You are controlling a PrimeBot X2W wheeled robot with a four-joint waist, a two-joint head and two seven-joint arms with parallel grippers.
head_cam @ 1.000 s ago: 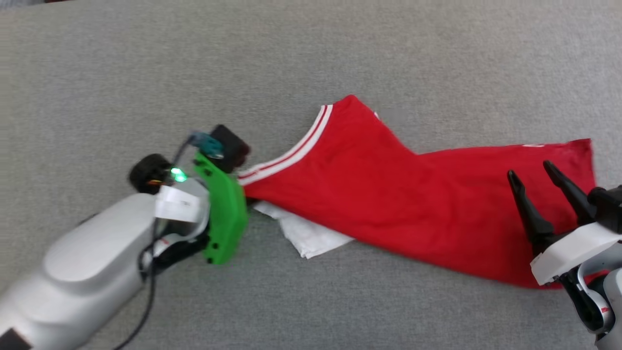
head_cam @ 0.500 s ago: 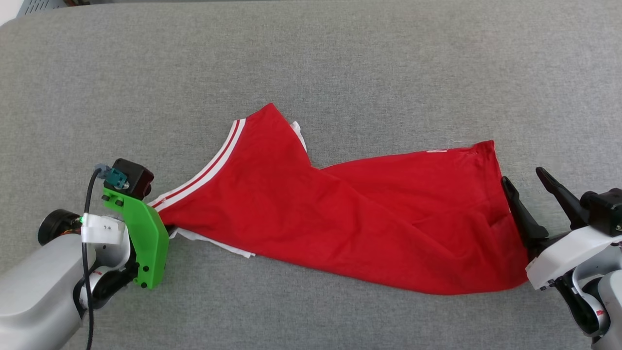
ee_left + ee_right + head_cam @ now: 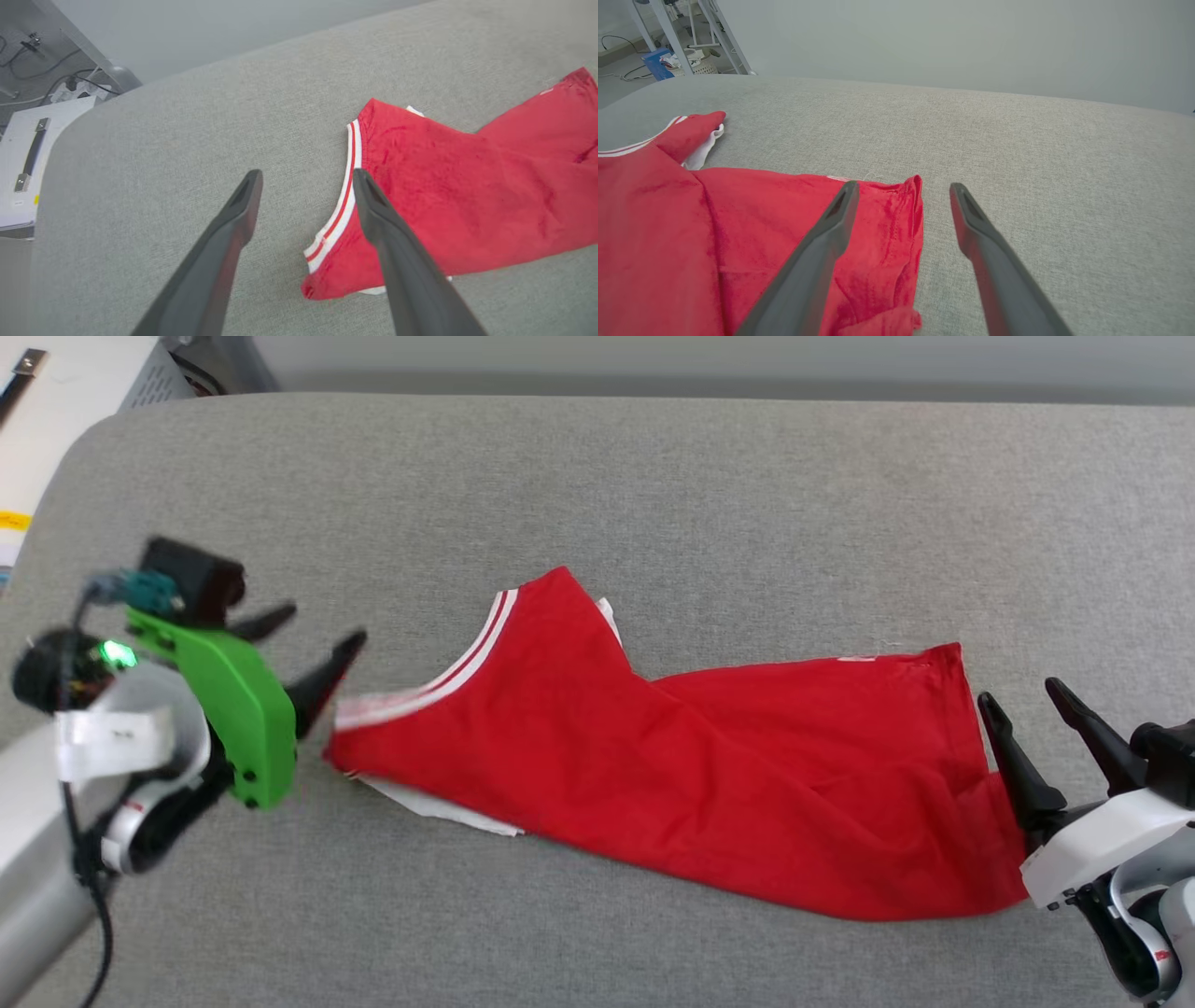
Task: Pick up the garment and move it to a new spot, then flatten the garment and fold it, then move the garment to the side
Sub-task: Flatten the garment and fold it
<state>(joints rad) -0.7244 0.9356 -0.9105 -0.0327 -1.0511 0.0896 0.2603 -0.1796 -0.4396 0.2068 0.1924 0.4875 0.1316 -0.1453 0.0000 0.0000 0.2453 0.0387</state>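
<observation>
Between the left pincer [image 3: 317,627] and right pincer [image 3: 1020,695], both open and empty, the red soft-fabric T-shirt [image 3: 700,775] lies stretched, seemingly set for flattening.

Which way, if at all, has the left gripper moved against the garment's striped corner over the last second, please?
Yes: the left gripper has opened and drawn back leftward off the garment, its fingers apart from the striped corner it pinched before.

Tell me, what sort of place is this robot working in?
Probably a lab or workshop, not a home. The red shirt lies on a wide grey fabric-covered surface, and beyond its edge are loose cables on the floor, bare metal stand legs and a white case with a handle.
</observation>
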